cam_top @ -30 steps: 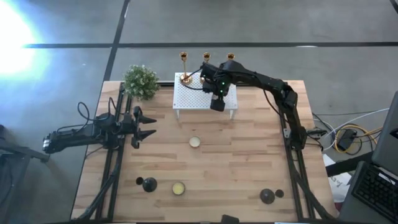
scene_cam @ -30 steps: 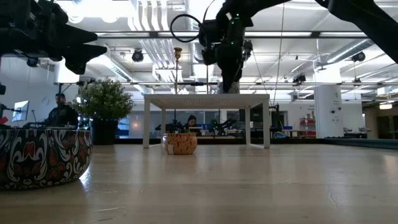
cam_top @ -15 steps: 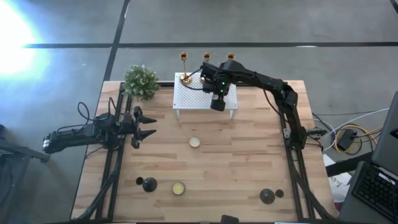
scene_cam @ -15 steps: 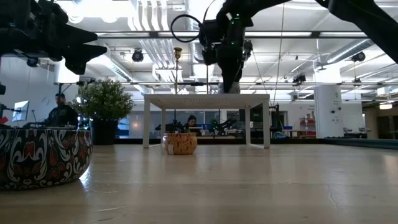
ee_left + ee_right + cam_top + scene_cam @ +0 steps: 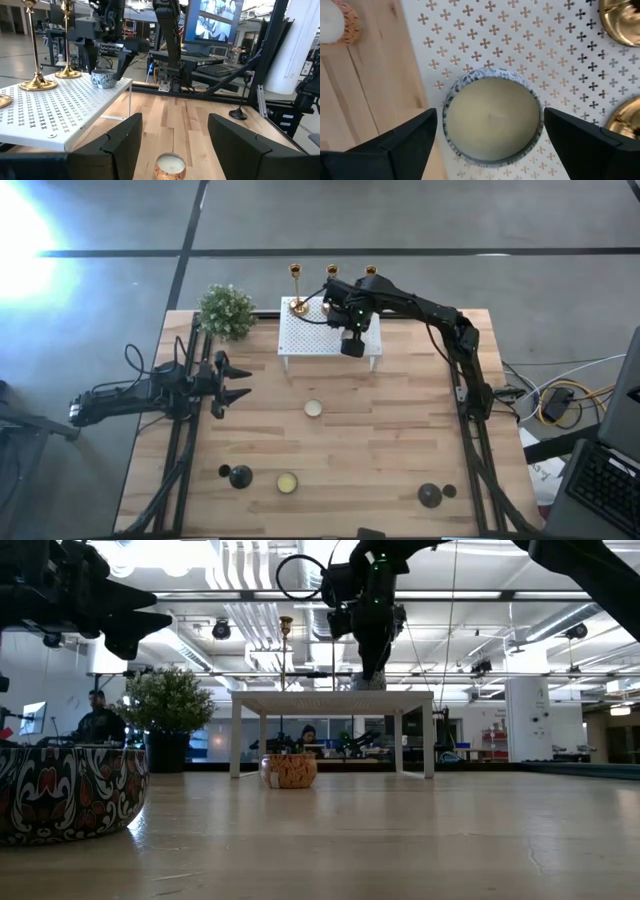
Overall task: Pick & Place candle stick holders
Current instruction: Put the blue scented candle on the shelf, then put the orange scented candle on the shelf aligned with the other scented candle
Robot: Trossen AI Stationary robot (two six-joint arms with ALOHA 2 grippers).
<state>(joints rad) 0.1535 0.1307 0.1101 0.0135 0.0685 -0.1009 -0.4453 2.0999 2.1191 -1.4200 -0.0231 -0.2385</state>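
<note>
Three gold candlesticks (image 5: 296,288) (image 5: 332,276) (image 5: 370,273) stand upright on their round bases along the far edge of the white perforated rack (image 5: 312,338). Two black dome-based holders (image 5: 240,476) (image 5: 430,496) stand on the table near its front edge. My right gripper (image 5: 351,348) is open and hangs over the rack's right part, pointing down. Its fingers (image 5: 405,145) stand apart on either side of a blue-patterned candle tin (image 5: 492,120) that rests on the rack. My left gripper (image 5: 240,381) is open and empty at the table's left side.
A potted plant (image 5: 226,310) stands at the far left corner. One candle tin (image 5: 313,408) lies mid-table in front of the rack, and another (image 5: 287,482) sits near the front edge. Two gold bases (image 5: 620,20) (image 5: 625,117) stand close beside the tin on the rack.
My right gripper has opened a little wider around the candle tin, which stays where it was.
</note>
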